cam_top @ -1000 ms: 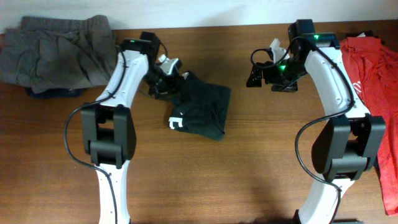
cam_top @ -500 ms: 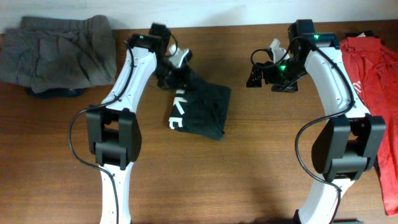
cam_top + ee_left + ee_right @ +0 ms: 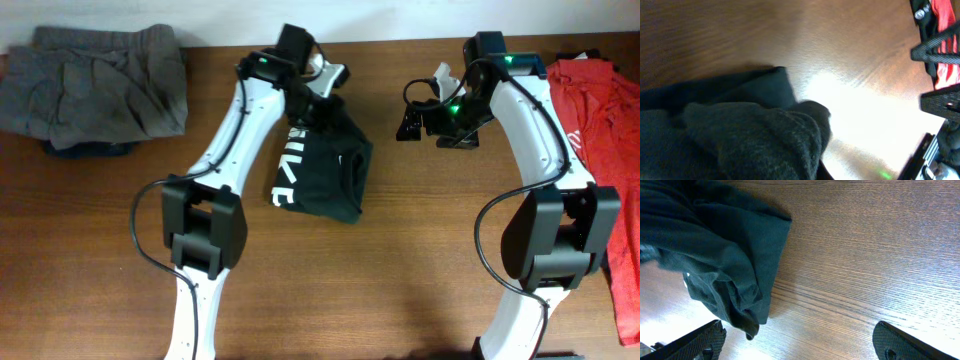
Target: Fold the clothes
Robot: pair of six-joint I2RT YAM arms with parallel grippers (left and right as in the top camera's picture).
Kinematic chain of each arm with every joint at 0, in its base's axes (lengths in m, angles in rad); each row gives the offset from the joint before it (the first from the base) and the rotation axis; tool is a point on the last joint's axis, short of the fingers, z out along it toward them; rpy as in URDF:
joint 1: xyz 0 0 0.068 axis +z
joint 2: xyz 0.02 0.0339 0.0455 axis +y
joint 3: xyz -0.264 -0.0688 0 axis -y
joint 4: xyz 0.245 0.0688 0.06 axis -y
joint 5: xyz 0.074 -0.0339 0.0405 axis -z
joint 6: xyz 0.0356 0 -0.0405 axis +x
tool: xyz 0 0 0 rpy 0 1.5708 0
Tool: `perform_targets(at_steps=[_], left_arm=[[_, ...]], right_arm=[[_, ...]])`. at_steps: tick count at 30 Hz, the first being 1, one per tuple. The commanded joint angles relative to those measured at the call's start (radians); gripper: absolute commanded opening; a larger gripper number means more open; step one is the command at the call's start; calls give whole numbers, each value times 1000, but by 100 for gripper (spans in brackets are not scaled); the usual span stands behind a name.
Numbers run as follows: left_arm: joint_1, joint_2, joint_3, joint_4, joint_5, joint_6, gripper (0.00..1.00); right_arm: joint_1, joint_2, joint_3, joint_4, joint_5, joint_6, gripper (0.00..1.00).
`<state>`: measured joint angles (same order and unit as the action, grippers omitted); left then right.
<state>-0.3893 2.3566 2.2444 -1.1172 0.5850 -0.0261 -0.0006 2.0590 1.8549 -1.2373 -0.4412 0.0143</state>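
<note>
Brown wooden table (image 3: 400, 270) fills the overhead view, and at its far left corner lie the grey garments (image 3: 95, 85) in a loose crumpled heap, with a dark garment (image 3: 85, 148) peeping out from under their near edge. To the right of them the left arm reaches across the far part of the table, and the left gripper (image 3: 322, 108) is clamped on the upper edge of the black T-shirt (image 3: 330, 175), whose cloth bunches up to it. The rest of the shirt lies folded over on the wood near the middle, with white lettering running down its left side. From the left wrist camera that same dark cloth (image 3: 730, 135) crowds the lower half of the picture and hides the fingers. Further right, well apart from the shirt, the right gripper (image 3: 415, 120) hangs above bare wood with its two fingers (image 3: 695, 340) spread wide and nothing between them. Its wrist camera looks down on the shirt's rumpled corner (image 3: 715, 255). At the far right edge of the table the red tee (image 3: 600, 110) lies spread out, partly under the right arm
</note>
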Motion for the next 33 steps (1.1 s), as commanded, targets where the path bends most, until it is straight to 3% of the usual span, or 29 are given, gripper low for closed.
perform_targets(at_steps=[1, 2, 13, 15, 17, 20, 26, 28, 33], left_arm=[[-44, 0, 15, 0, 18, -8, 10], [-58, 0, 15, 0, -3, -8, 25], [-56, -1, 45, -10, -48, 52, 29], [-26, -5, 85, -58, -71, 53, 41], [14, -5, 122, -126, -106, 53, 64], [63, -4, 126, -227, -138, 89, 72], [71, 0, 119, -346, -138, 137, 72], [47, 1, 96, -323, -141, 137, 61], [0, 2, -43, -189, -140, 132, 18]], right_arm=[[-6, 9, -6, -4, 9, -9, 99], [-6, 9, -6, -4, 9, -9, 99], [-6, 9, -6, -4, 9, -9, 99], [-6, 9, -6, -4, 9, -9, 99], [-6, 9, -6, -3, 8, -9, 99], [-6, 9, -6, -3, 8, -9, 99], [-6, 9, -6, 18, 4, 3, 99], [-6, 9, -6, 22, 1, 3, 99], [-5, 9, -6, 14, 1, 2, 99]])
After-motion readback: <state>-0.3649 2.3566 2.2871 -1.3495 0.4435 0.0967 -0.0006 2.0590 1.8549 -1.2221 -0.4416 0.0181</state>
